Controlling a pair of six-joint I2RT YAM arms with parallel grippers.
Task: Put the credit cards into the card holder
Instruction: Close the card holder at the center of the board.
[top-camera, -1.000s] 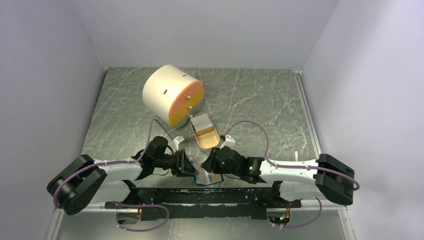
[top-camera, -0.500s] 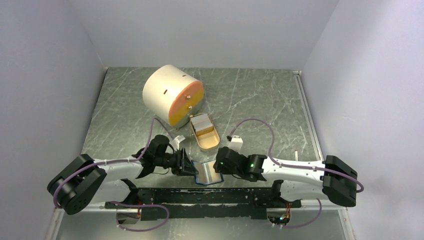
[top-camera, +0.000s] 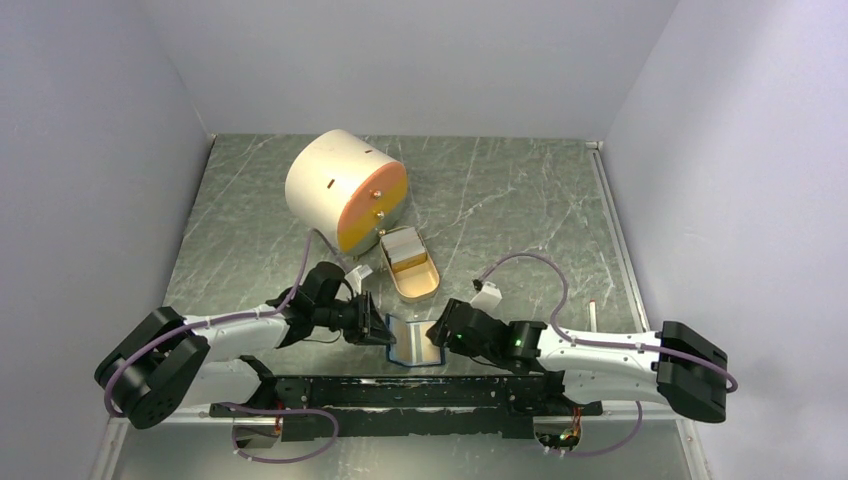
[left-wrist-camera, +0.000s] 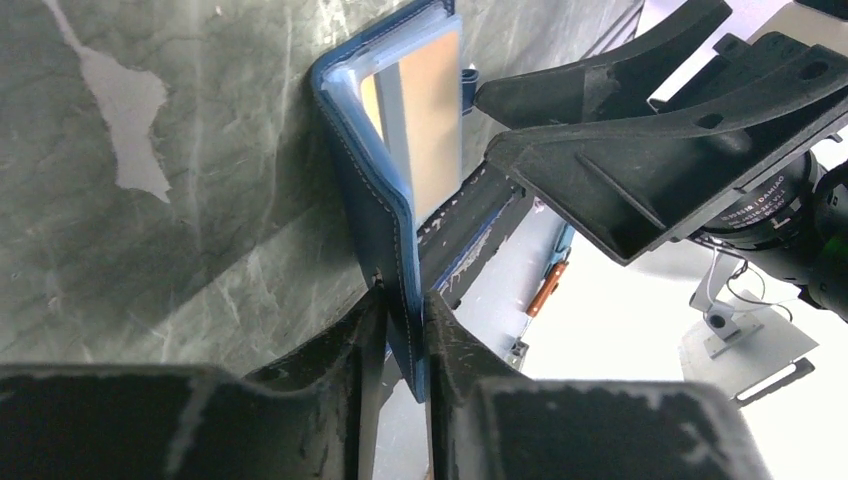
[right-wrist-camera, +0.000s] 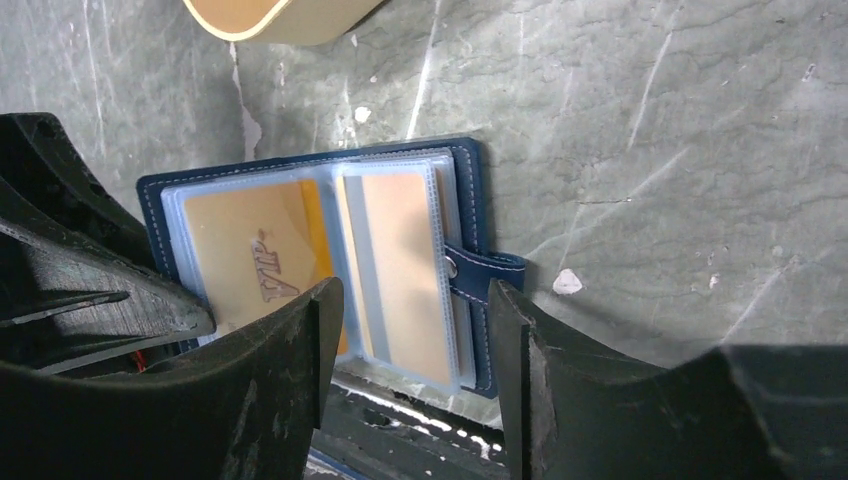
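Closest to the arm bases, at the near edge of the table (top-camera: 520, 200), the card holder (right-wrist-camera: 462, 190) lies spread open with its clear sleeves and tan inserts facing up. The left gripper (left-wrist-camera: 404, 296) is clamped on the edge of the holder's left cover, one finger on each side of the blue leaf, which the left wrist view shows tilted up off the table. The right gripper (right-wrist-camera: 412, 300) hangs just above the holder's right half with its jaws spread wide and nothing between them. The closing tab (right-wrist-camera: 490, 270) sticks out past the right cover. Just beyond the holder stands a tan oval dish (top-camera: 425, 287), and the credit cards (top-camera: 400, 241) sit stacked in its far end. Farther back, touching the dish, a cream cylinder (top-camera: 328, 180) lies with its orange face turned towards the dish.
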